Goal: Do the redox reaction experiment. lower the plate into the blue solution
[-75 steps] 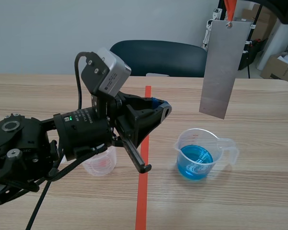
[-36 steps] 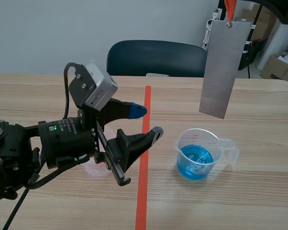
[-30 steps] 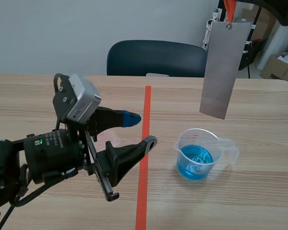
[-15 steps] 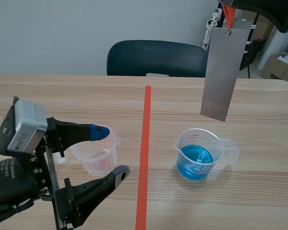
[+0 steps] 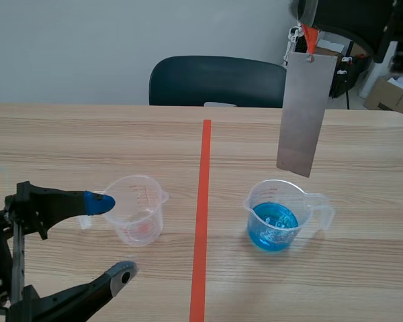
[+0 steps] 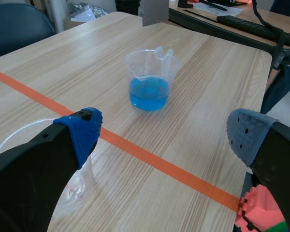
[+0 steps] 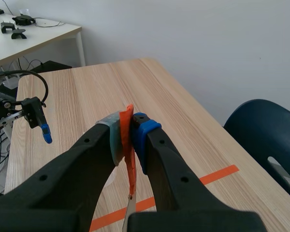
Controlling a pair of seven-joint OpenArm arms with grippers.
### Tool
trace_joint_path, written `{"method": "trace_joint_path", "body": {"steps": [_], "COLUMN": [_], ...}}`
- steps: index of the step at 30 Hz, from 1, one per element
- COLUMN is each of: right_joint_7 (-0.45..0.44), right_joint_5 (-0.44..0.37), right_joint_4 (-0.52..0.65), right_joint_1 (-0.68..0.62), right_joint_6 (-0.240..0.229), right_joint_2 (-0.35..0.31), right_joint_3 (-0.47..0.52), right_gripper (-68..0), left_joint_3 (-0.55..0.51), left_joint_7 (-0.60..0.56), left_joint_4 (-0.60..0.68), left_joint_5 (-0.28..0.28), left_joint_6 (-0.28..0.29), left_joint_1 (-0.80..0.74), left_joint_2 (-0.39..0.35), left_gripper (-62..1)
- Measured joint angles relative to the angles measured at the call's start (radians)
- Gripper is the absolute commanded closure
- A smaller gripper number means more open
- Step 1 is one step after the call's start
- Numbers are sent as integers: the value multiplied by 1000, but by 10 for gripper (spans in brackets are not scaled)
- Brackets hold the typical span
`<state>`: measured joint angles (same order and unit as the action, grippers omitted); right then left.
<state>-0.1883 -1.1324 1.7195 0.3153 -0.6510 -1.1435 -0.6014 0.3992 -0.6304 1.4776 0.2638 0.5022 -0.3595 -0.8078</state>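
My right gripper (image 7: 127, 137) clamps the orange-red tab (image 7: 130, 159) of a dull grey rectangular metal plate (image 5: 303, 114) hanging above the blue solution (image 5: 273, 227); my left gripper (image 6: 164, 134) gapes wide.

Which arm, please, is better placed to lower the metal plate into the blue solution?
The right arm: its jaws are shut on the orange strip carrying the grey rectangular metal plate, hanging above the clear plastic beaker of blue solution. The left arm's jaws stand open, holding nothing.
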Motion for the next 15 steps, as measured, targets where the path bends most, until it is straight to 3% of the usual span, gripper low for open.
{"method": "trace_joint_path", "body": {"steps": [7, 15], "right_joint_7": [5, 6], "right_joint_5": [21, 21], "right_joint_4": [-22, -26], "right_joint_1": [0, 0], "right_joint_6": [0, 0], "right_joint_2": [19, 19], "right_joint_3": [0, 0], "right_gripper": [3, 3], "left_joint_3": [-29, -94], "left_joint_7": [-102, -168], "left_joint_4": [0, 0], "left_joint_5": [1, 2], "left_joint_6": [7, 6], "left_joint_1": [-80, -197], "left_joint_2": [-77, -136], "left_gripper": [-623, -623]}}
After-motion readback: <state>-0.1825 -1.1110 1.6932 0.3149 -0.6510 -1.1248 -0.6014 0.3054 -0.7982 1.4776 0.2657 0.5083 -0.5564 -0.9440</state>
